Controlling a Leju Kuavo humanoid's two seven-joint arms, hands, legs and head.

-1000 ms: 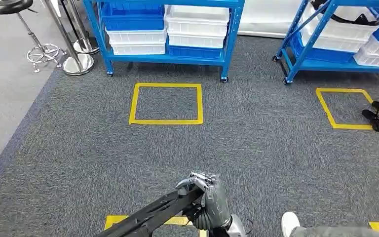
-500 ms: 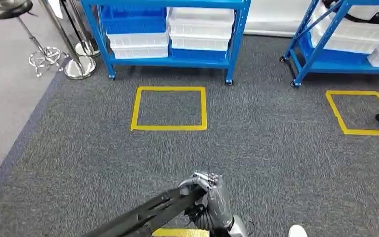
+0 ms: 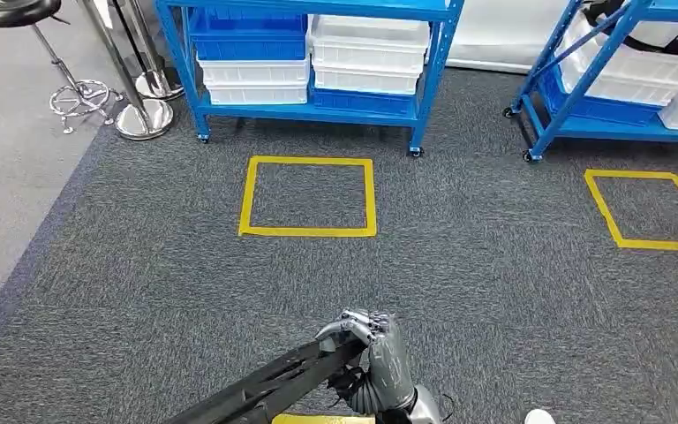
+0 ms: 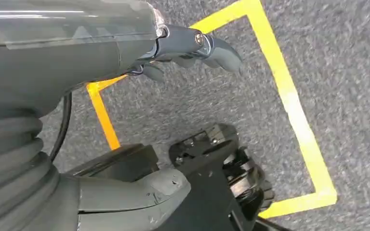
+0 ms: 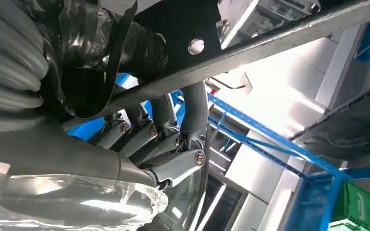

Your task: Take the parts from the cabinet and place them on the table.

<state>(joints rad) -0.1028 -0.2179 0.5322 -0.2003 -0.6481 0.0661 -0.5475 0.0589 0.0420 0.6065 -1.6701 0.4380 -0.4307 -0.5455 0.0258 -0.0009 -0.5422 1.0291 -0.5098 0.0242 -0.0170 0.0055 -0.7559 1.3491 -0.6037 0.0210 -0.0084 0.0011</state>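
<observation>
A long black part (image 3: 269, 385) is carried over grey carpet by the right hand (image 3: 380, 358).

The fingers (image 3: 353, 323) of the right hand are curled over the part's upper end and grasp it, as is confirmed in the right wrist view, where the fingers (image 5: 154, 130) are wrapped under the dark bar (image 5: 250, 45). The left hand (image 4: 125, 62) is seen hanging above the carpet (image 3: 185, 291) with nothing held; its fingers (image 4: 221, 50) are spread open. Yellow tape squares (image 3: 308, 196) are marked on the carpet, and blue racks (image 3: 309, 53) stacked with white and blue bins (image 3: 369, 55) are stood along the far edge beside a stool (image 3: 18, 18).
</observation>
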